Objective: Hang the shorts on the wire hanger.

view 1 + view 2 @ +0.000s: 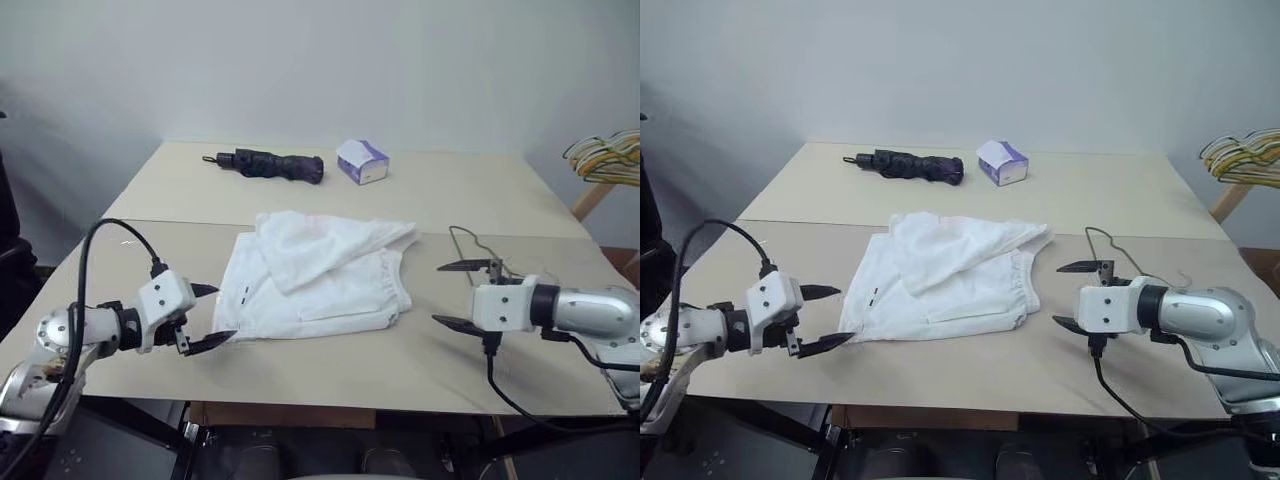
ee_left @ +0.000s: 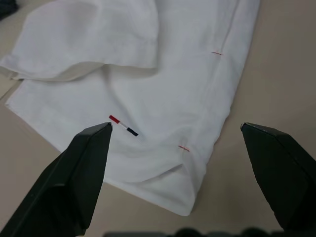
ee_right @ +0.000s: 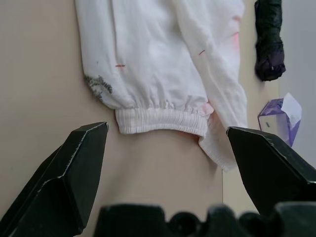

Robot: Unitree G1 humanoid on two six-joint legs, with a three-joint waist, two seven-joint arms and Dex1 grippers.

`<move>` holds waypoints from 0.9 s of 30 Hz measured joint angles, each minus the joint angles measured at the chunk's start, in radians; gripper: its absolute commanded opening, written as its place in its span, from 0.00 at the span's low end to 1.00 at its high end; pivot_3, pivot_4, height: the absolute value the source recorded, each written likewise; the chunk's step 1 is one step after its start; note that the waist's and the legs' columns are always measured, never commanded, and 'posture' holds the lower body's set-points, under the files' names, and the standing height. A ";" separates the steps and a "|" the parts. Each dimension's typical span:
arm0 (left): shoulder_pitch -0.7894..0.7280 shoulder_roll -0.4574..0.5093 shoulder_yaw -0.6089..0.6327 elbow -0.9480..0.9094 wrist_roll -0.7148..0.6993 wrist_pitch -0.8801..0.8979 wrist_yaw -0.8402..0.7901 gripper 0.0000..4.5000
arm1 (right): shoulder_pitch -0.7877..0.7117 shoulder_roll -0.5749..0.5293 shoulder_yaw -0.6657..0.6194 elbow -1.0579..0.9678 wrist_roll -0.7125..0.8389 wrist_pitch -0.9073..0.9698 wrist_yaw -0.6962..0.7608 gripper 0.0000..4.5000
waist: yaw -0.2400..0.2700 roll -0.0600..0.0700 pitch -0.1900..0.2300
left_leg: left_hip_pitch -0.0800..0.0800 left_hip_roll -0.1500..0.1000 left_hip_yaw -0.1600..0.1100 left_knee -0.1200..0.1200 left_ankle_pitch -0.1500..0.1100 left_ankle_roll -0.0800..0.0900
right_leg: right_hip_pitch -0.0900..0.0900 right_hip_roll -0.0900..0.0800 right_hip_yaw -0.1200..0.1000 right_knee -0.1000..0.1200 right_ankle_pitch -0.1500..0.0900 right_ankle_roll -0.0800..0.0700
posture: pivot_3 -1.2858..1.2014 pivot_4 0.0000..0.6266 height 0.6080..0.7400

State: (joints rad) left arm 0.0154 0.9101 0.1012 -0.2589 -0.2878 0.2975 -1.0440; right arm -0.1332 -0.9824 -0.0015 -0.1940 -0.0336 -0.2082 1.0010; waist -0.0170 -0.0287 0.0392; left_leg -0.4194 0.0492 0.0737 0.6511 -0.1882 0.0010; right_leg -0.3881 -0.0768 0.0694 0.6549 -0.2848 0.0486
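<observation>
The shorts (image 1: 315,275) lie rumpled at the middle of the table (image 1: 450,190). At their nine o'clock the left gripper (image 1: 212,316) hovers spread wide, holding nothing, near the hem corner. At three o'clock the right gripper (image 1: 455,294) also gapes empty, facing the waistband, with the wire hanger (image 1: 480,245) lying just beyond it.

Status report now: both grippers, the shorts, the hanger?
Left gripper and right gripper open, empty. Shorts crumpled on table, between them. Wire hanger flat beside right gripper. Nothing blocking.
</observation>
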 measured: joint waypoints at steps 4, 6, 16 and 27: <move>-0.024 0.017 -0.046 0.027 0.051 -0.025 -0.014 1.00 | -0.045 0.000 0.072 0.008 -0.023 0.000 0.041 1.00 | -0.006 0.000 0.000 | 0.000 0.000 0.000 0.000 0.000 0.000 | 0.000 0.000 0.000 0.000 0.000 0.000 | 0.51 0.00 1.00; -0.031 0.017 -0.047 0.039 0.053 -0.032 -0.016 1.00 | -0.061 0.001 0.102 0.015 -0.045 -0.003 0.043 1.00 | -0.009 0.000 0.000 | 0.000 0.000 0.000 0.000 0.000 0.000 | 0.000 0.000 0.000 0.001 0.000 0.000 | 0.51 0.00 1.00; -0.040 0.029 -0.038 0.032 0.040 -0.029 -0.040 1.00 | -0.284 0.180 0.316 0.302 -0.299 -0.097 -0.059 1.00 | -0.029 0.000 0.000 | -0.002 0.000 0.001 -0.001 0.005 0.007 | 0.000 0.001 0.000 0.003 0.003 0.005 | 0.52 0.00 1.00; 0.013 0.049 -0.012 0.018 0.046 -0.018 -0.039 1.00 | -0.376 0.258 0.387 0.514 -0.380 -0.178 -0.127 0.52 | -0.025 0.000 0.000 | 0.000 0.000 0.001 -0.001 0.004 0.007 | 0.001 0.000 0.000 0.003 0.003 0.004 | 0.53 0.00 1.00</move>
State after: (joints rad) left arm 0.0281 0.9595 0.0888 -0.2409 -0.2416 0.2792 -1.0825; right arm -0.5095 -0.7243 0.3852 0.3201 -0.4138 -0.3863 0.8742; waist -0.0423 -0.0288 0.0392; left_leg -0.4199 0.0495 0.0748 0.6500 -0.1837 0.0081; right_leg -0.3872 -0.0766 0.0696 0.6582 -0.2819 0.0527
